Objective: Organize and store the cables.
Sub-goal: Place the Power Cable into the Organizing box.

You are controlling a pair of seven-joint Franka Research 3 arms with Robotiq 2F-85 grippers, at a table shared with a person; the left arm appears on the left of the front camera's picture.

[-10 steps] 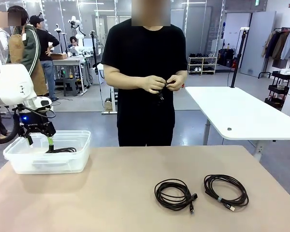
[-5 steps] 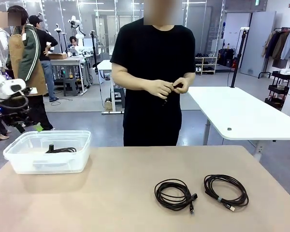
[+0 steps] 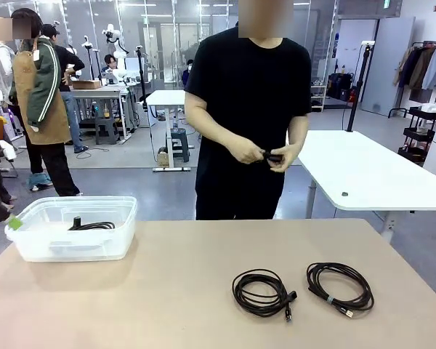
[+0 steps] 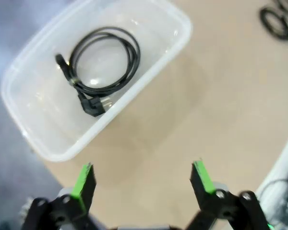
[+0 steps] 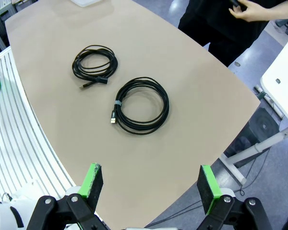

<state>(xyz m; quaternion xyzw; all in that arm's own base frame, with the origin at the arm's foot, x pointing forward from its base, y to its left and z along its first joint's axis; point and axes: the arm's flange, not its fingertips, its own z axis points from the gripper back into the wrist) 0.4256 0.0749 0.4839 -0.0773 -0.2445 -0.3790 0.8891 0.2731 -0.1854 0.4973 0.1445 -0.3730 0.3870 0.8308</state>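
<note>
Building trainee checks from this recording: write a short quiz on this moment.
1. True or false: the clear bin holds three cables.
2. How many coils lie on the table outside it?
3. The left pincer is: A open, B shut on a cable.
Key: 1 false, one cable; 2 two, a plain coil and a banded coil; 3 A.

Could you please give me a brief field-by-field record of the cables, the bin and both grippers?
Bin: clear plastic bin at the table's left, one coiled cable inside.
On table: plain coil and banded coil, apart, at the right.
Person: hands together on a small black object.
Left gripper: open, empty, near the bin.
Right gripper: open, empty, high above the table.
</note>
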